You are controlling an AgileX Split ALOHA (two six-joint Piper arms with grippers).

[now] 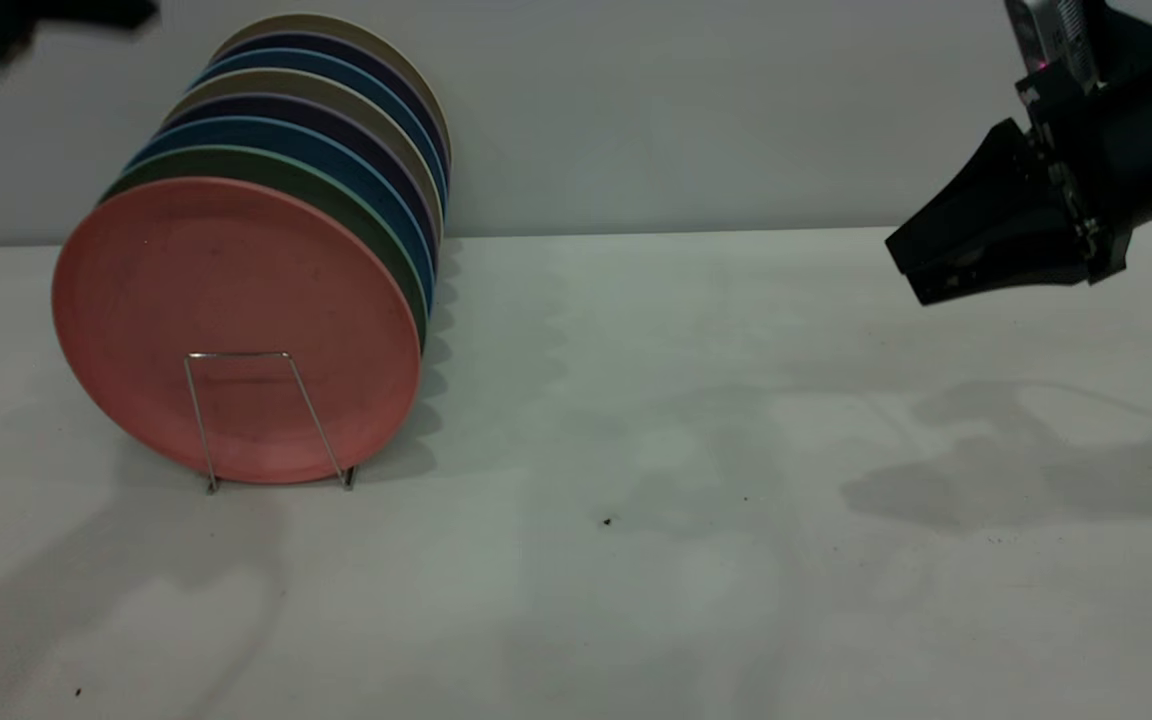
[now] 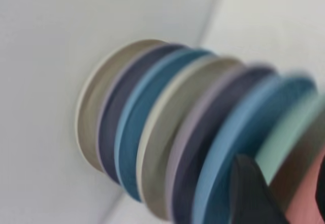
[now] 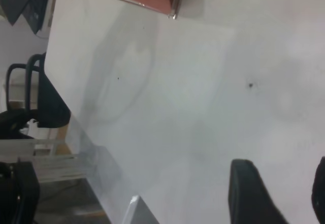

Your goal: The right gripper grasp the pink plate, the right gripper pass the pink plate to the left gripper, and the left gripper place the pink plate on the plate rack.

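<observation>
Pink plate (image 1: 236, 325) racked; right gripper (image 1: 921, 270) empty, apart.

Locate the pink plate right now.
In the exterior view, the pink plate stands upright at the table's left, frontmost in the plate rack, directly against the green plate behind it.

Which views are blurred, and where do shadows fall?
Left wrist view: the plates are smeared, edges soft. Exterior view: sharp, with soft shadows on the table beside the pink plate and under the right end effector.
</observation>
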